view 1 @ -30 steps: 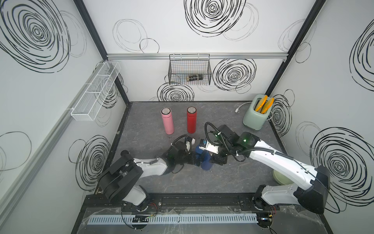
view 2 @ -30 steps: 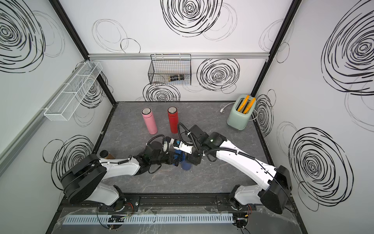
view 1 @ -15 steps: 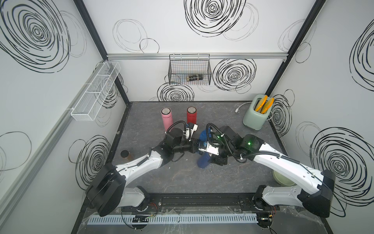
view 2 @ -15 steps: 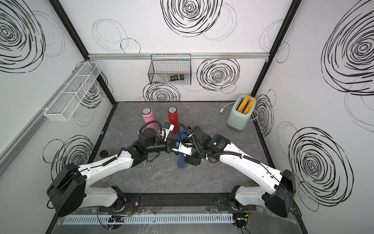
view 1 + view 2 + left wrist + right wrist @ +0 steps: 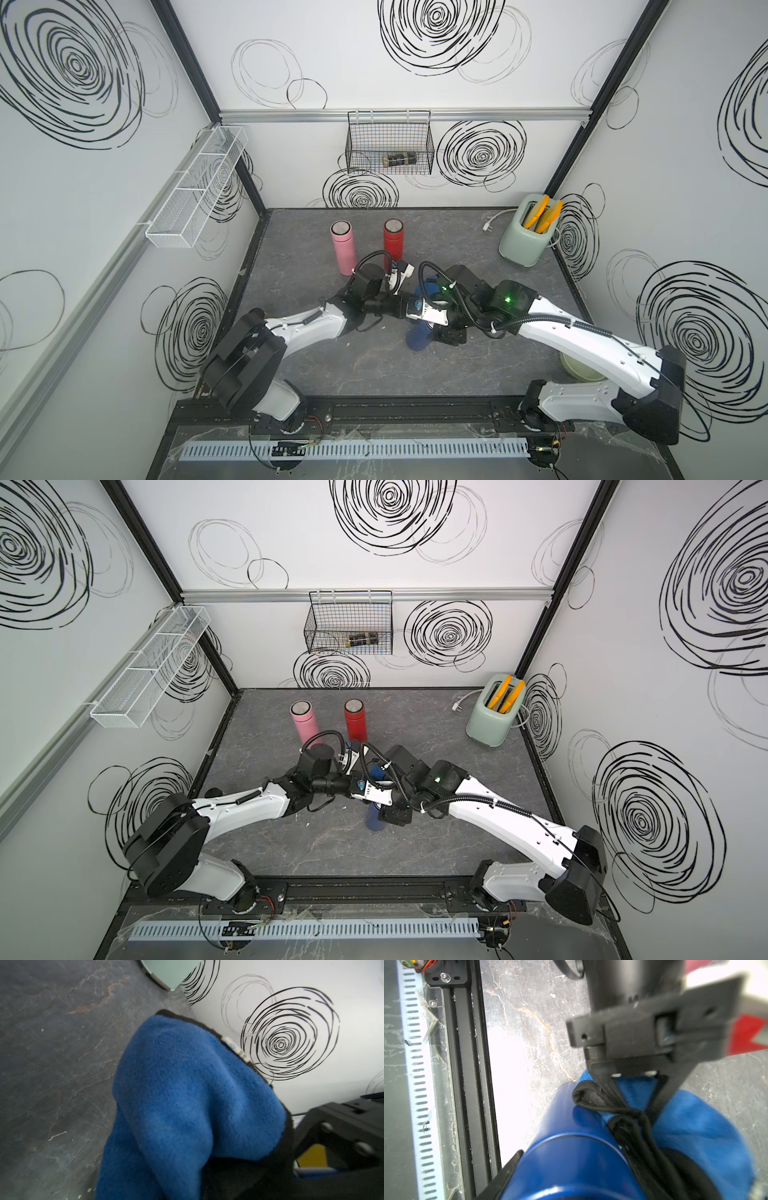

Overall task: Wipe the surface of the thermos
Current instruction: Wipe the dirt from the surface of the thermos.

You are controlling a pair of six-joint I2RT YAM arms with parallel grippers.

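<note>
Thermos [image 5: 566,1147] in right gripper [image 5: 430,332] (perhaps clamped)

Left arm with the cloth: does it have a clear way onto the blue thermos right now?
Likely yes. The left gripper, shut on the blue cloth, rests against the blue thermos side; the right gripper holds the thermos farther along, leaving that stretch bare.

Dark blue thermos [image 5: 571,1142]; blue black-edged cloth [image 5: 187,1095]; white walls [image 5: 291,166], black swirls.

Blue thermos [image 5: 374,821], blue cloth [image 5: 377,772], red thermos [image 5: 356,723]
</note>
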